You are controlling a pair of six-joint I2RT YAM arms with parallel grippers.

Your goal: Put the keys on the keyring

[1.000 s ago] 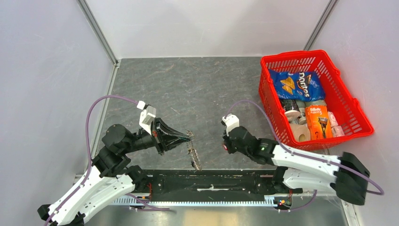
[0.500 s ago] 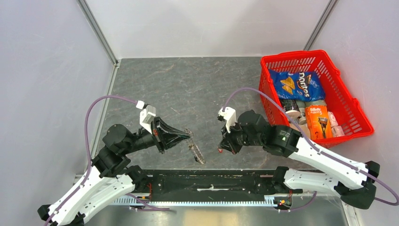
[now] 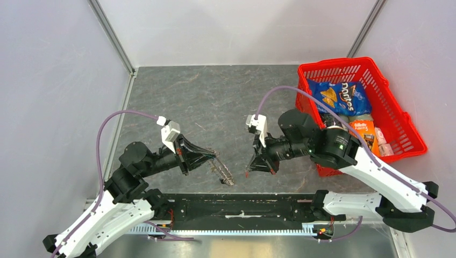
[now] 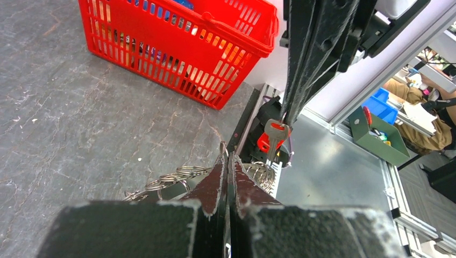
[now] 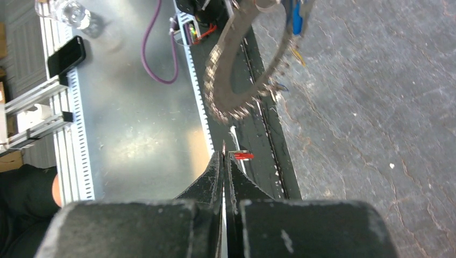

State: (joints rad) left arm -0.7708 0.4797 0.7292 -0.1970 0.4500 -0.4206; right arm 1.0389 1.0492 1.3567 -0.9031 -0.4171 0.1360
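Observation:
The keyring (image 3: pixel 223 173), a large ring strung with many small split rings, hangs edge-on from my left gripper (image 3: pixel 216 156), which is shut on it. In the right wrist view the keyring (image 5: pixel 236 91) shows its small split rings, with a blue-tagged key (image 5: pixel 297 19) at its top. My right gripper (image 3: pixel 251 169) is shut on a small red-tagged key (image 3: pixel 248 173), a short way right of the keyring. That key (image 4: pixel 273 134) hangs from the right fingers (image 4: pixel 301 64) in the left wrist view, just beyond my left gripper (image 4: pixel 227 153). The keyring's small split rings (image 4: pixel 175 174) lie beside the jaws.
A red basket (image 3: pixel 360 67) with a Doritos bag (image 3: pixel 341 97) and a razor pack (image 3: pixel 364 138) stands at the right. A black rail (image 3: pixel 242 207) runs along the table's near edge. Grey walls close in the left and back.
The right arm has risen and swung over, bringing the red-tagged key slightly left toward the keyring. The left gripper has barely moved; the keyring has swung a little.

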